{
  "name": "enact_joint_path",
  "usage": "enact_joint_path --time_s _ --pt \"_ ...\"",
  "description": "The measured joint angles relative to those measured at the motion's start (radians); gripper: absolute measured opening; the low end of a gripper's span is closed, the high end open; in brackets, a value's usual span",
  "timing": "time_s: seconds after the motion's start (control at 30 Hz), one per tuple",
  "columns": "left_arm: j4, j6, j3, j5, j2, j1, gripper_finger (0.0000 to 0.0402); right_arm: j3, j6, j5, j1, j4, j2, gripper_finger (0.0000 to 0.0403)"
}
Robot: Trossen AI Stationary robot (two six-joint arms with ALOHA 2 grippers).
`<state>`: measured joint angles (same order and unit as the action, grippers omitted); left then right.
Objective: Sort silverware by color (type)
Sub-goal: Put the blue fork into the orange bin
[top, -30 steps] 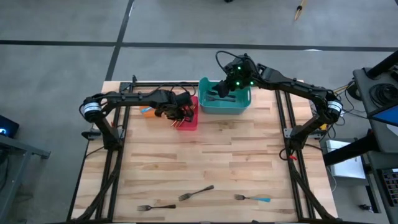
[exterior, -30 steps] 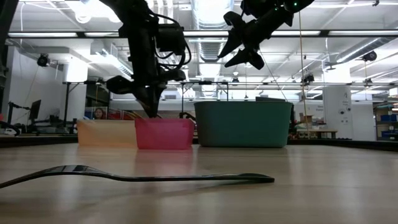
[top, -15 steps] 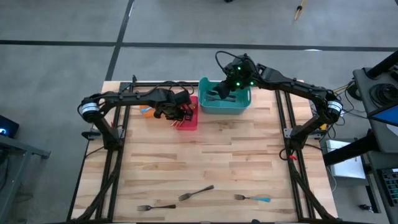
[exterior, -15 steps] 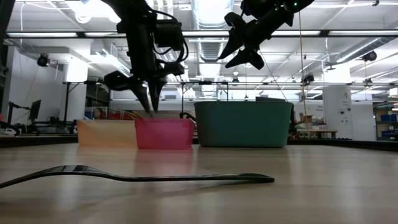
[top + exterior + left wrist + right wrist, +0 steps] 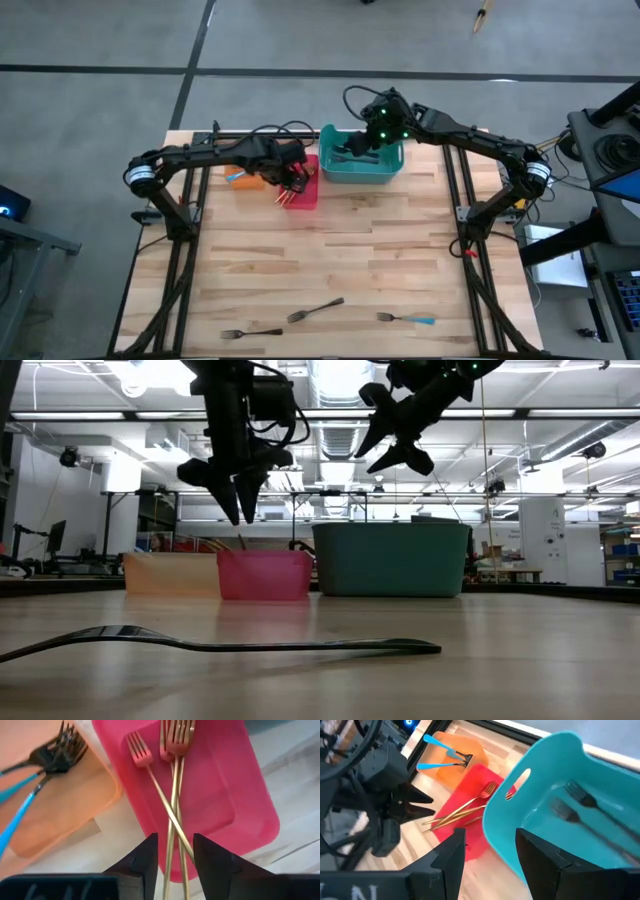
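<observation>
Three gold forks (image 5: pixel 172 795) lie in the red bin (image 5: pixel 240 785), long axes running along the bin's length, tines toward its far end in the left wrist view; two handles cross near the near wall, and their ends stick out past it. That tool hangs above the red bin, fingers parted with a clear gap, holding nothing. Blue-handled forks (image 5: pixel 30 785) rest in the orange bin (image 5: pixel 75 805) beside it, dark tines toward the red bin side; the handles are cut off by the frame edge. Dark grey forks (image 5: pixel 580 805) lie in the teal bin (image 5: pixel 545 765), blurred, count uncertain. The right tool (image 5: pixel 490 850) hovers over the teal bin, fingers partly open, empty.

Three forks remain on the near part of the wooden worktop (image 5: pixel 330 250): a dark fork (image 5: pixel 251 332) and a second dark fork (image 5: pixel 316 310), the latter slanted, and a blue-handled fork (image 5: pixel 405 318) with tines pointing left in the high view. The low view shows one dark fork lying across the foreground, its left end cut off.

Butcher-block planks on a black frame; grey floor around; open lab with ceiling strip lights and shelving behind
</observation>
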<state>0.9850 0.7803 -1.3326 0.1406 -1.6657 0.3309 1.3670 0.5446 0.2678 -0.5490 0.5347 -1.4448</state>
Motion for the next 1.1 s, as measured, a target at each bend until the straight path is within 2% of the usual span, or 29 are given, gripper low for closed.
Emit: enact_joint_path --time_s 0.17,0.3,0.43,0.5,0.6,0.83,1.1 --pt "0.008 -0.087 0.0 0.004 0.039 -0.009 0.0131 0.037 0.068 -0.007 0.024 -0.005 0.001 0.0164" --pt "0.009 -0.112 0.032 0.048 0.138 -0.029 0.0148 0.105 0.095 -0.048 0.047 -0.018 0.001 0.0164" --pt "-0.023 -0.219 0.071 0.088 0.264 -0.066 0.0153 0.169 0.101 -0.087 0.069 -0.017 0.003 0.0164" --pt "-0.071 -0.275 0.11 0.088 0.325 -0.09 0.0153 0.185 0.146 -0.079 0.089 -0.013 0.003 0.0164" --pt "-0.188 -0.312 0.18 0.087 0.411 -0.14 0.0153 0.196 0.221 -0.006 0.134 0.024 0.003 0.0162" --pt "-0.453 -0.327 0.339 0.085 0.559 -0.248 0.0153 0.188 0.393 0.031 0.348 0.163 0.003 0.0146" --pt "-0.489 -0.334 0.363 0.085 0.608 -0.294 0.0153 0.187 0.668 0.03 0.658 0.385 0.003 0.0137"
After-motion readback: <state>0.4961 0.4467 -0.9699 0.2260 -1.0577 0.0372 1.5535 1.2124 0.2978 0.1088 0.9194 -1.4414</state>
